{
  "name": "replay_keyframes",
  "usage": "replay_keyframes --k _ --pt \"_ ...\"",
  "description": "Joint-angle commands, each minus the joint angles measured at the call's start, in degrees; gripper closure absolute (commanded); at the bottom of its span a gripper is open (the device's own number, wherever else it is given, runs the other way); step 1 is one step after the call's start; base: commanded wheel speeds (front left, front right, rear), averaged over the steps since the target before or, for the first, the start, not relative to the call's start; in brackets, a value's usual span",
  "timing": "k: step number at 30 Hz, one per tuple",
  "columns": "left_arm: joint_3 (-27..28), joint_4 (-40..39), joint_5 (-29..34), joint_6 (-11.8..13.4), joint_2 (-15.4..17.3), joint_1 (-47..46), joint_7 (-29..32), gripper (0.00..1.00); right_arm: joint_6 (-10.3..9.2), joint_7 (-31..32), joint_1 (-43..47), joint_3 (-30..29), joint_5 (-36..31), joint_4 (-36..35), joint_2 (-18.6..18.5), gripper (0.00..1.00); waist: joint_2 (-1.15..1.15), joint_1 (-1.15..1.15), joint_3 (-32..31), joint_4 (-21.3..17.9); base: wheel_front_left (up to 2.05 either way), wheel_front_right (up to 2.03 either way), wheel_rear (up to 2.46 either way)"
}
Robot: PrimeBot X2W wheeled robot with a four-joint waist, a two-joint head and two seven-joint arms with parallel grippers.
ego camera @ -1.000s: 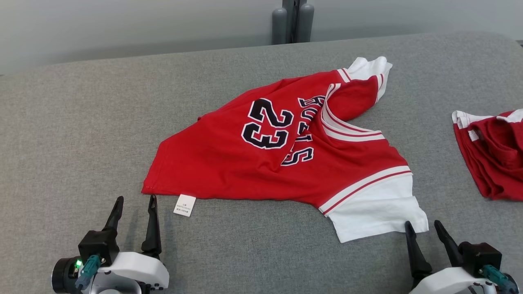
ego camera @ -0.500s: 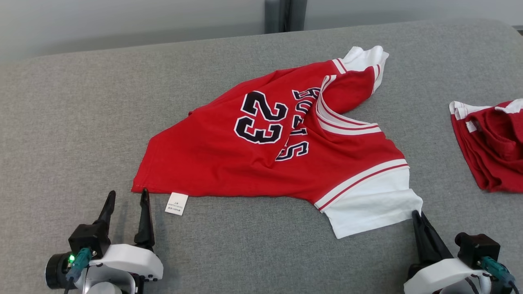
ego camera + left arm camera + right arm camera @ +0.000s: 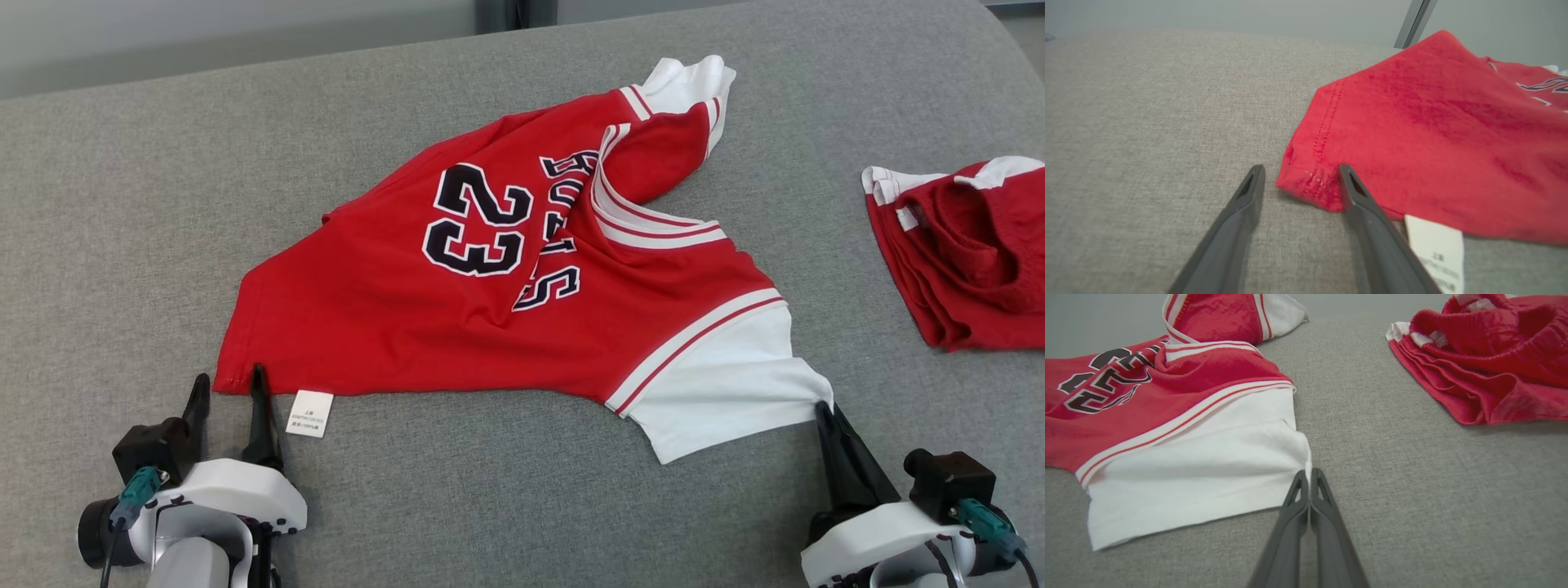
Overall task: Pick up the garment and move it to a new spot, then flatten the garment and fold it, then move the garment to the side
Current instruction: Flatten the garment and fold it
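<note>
Looking from my head, I am seeing the red-and-white cloth jersey (image 3: 490, 310) lying rumpled on the grey fabric surface (image 3: 163, 204). At my left wrist, my left claw (image 3: 1300, 169) is gaping around its red hem corner. At my right wrist, my right claw (image 3: 1308, 473) is clenching its white sleeve edge.

A red garment (image 3: 367, 318) with white, red-striped sleeve bands (image 3: 694, 335) and black, white-edged numerals (image 3: 478, 219) is shown on a grey woven surface (image 3: 122, 204), with a second red-and-white cloth (image 3: 963, 261) at three o'clock.
</note>
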Motion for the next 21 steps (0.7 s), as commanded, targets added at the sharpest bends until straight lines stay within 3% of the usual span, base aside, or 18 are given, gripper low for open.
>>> replay_keyframes --k 1,2,3,9,16,21 --pt "0.27 0.95 0.05 0.28 0.18 -1.0 0.04 0.56 -0.02 0.05 -0.79 0.07 0.1 -0.34 -0.27 1.0 0.0 0.0 0.12 -0.12 0.0 0.0 0.0" --pt "0.39 1.33 0.08 0.2 0.16 -1.23 0.04 0.94 -0.02 0.05 -0.85 0.33 0.15 -0.38 -0.27 1.0 0.0 0.0 0.16 -0.15 0.0 0.0 0.0" --pt "0.31 1.57 0.32 -0.08 0.16 -1.44 0.04 1.0 -0.01 0.05 -0.87 0.48 0.15 -0.38 -0.27 1.0 0.0 0.0 0.17 -0.16 0.0 0.0 0.0" --pt "0.01 -0.13 -0.11 -0.67 0.16 -0.91 0.03 1.0 -0.02 0.05 -1.68 0.2 1.03 -2.16 -0.27 1.0 0.0 0.0 -0.53 0.11 0.0 0.0 0.0" --pt "1.19 -14.19 1.92 -2.21 0.22 -1.0 0.03 1.0 -0.01 0.05 -5.69 -1.25 4.59 -11.35 -0.37 1.0 0.0 0.0 -5.57 1.57 0.0 0.0 0.0" --pt "2.92 -19.53 5.57 -4.51 1.76 -5.53 0.03 1.0 -0.01 0.05 -13.11 -1.55 7.86 -15.71 -3.26 1.0 0.0 0.0 -10.25 2.46 0.0 0.0 0.0"
